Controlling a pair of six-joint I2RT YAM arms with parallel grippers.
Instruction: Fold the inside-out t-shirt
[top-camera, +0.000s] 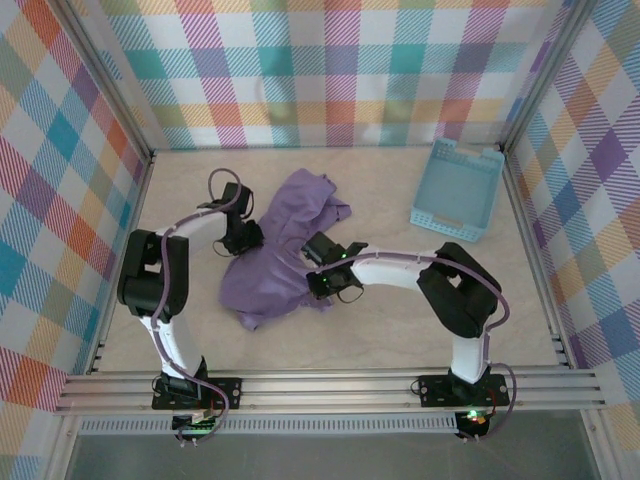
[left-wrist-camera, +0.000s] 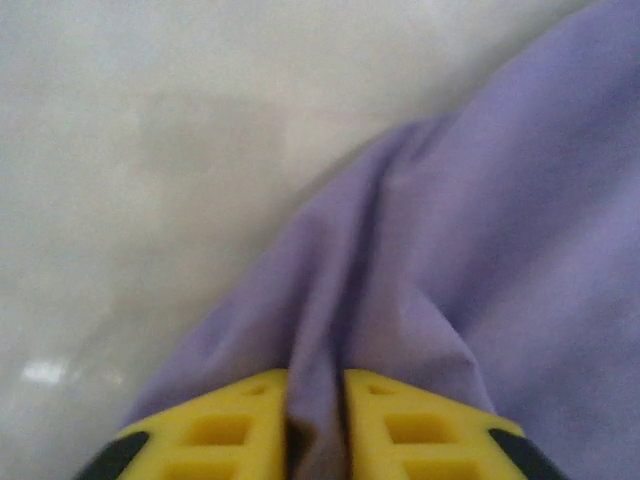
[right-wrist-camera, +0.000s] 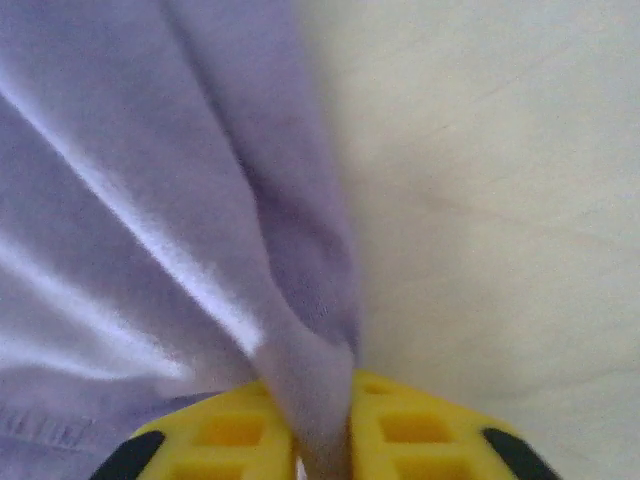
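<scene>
Pinches a fold of the t-shirt (top-camera: 290, 235) in the left claw (left-wrist-camera: 315, 390), forearm arched inward. Clamps another fold in the right claw (right-wrist-camera: 320, 395), forearm stretched leftward.

1. I see the t-shirt (top-camera: 275, 265), lavender-purple, lying crumpled and unfolded on the counter (top-camera: 400, 330), left of centre.
2. Its cloth is bunched into ridges and folds, one lobe reaching toward the back.
</scene>
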